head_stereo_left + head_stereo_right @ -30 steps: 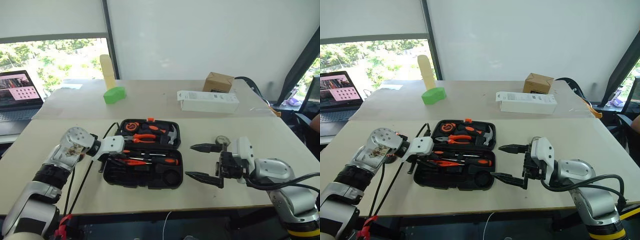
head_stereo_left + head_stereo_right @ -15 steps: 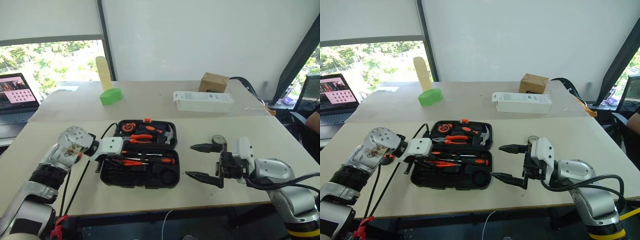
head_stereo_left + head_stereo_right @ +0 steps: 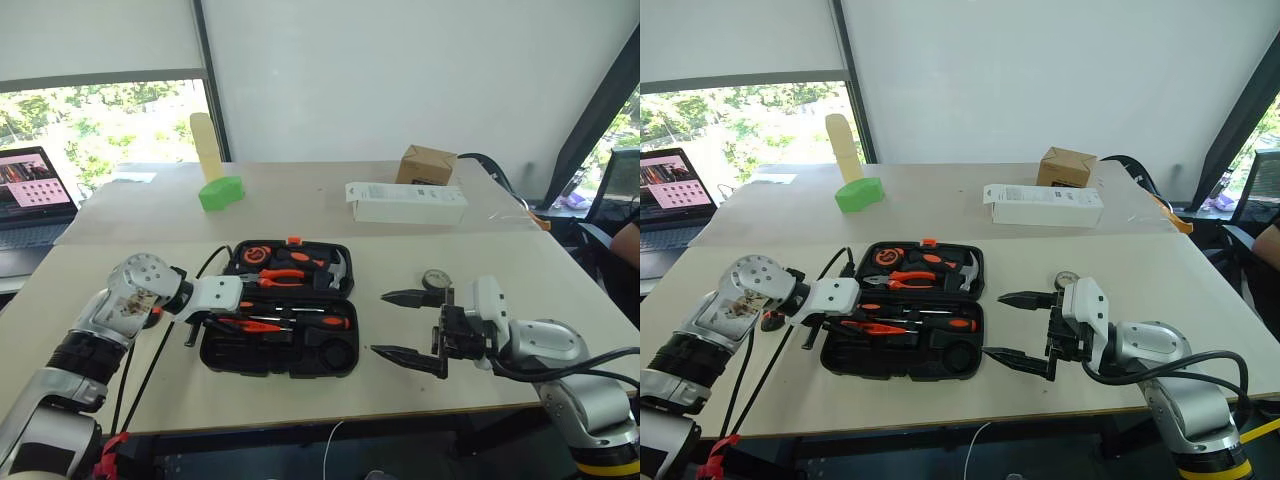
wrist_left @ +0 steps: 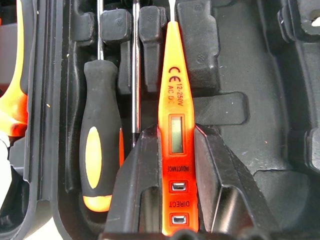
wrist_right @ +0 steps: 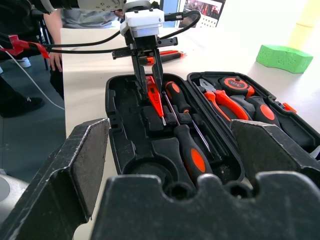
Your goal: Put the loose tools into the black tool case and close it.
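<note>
The black tool case [image 3: 285,367] lies open on the table. Pliers [image 3: 285,277], a hammer [image 3: 336,268] and a tape measure [image 3: 263,254] fill its far half. Two screwdrivers [image 5: 192,152] [image 4: 100,140] rest in the near half. My left gripper [image 5: 148,75] is at the case's left side, shut on the orange tester screwdriver [image 4: 172,100], whose tip slants down into the near half. My right gripper [image 3: 380,323] hovers open to the right of the case, holding nothing. A small round tape roll [image 3: 436,278] lies just behind it. An orange-and-black tool [image 5: 165,54] lies on the table past the case's left edge.
On the far table are a white oblong box [image 3: 405,203], a cardboard box [image 3: 430,164], a green block [image 3: 222,192] and a pale upright cylinder [image 3: 207,145]. A laptop [image 3: 35,190] stands far left. Black cables [image 3: 150,370] hang from my left arm.
The view has shifted slightly. Neither gripper has visibly moved, and the left one still holds the tester.
</note>
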